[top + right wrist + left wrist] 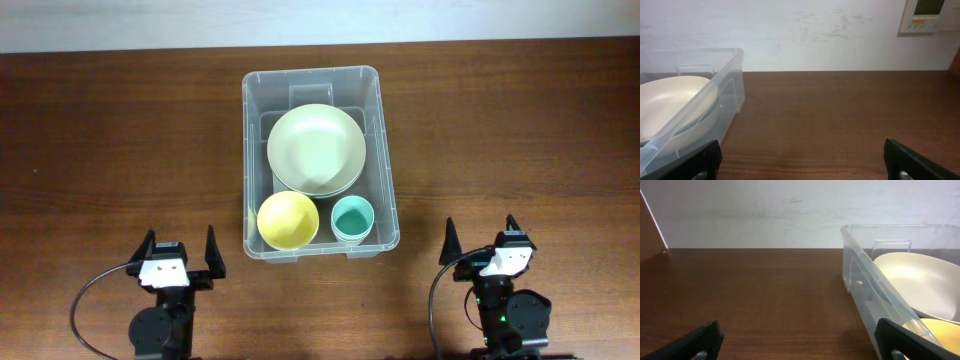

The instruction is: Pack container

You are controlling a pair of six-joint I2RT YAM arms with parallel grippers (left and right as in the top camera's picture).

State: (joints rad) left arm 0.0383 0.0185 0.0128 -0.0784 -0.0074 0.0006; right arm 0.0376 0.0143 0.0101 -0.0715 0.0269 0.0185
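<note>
The clear plastic container (380, 150) stands mid-table. Inside lie a large pale green plate (315, 148) at the back, a yellow bowl (288, 220) front left and a small teal cup (352, 218) front right. My left gripper (181, 252) is open and empty at the table's front left, apart from the container. My right gripper (482, 240) is open and empty at the front right. The left wrist view shows the container's wall (867, 287) with the plate (920, 282) and the yellow bowl (940, 330). The right wrist view shows the container (732, 85) and plate (670, 102).
Brown wooden table (120, 150) on both sides of the container. A white wall (815, 35) runs behind the table, with a wall-mounted control panel (929, 15) at the upper right of the right wrist view.
</note>
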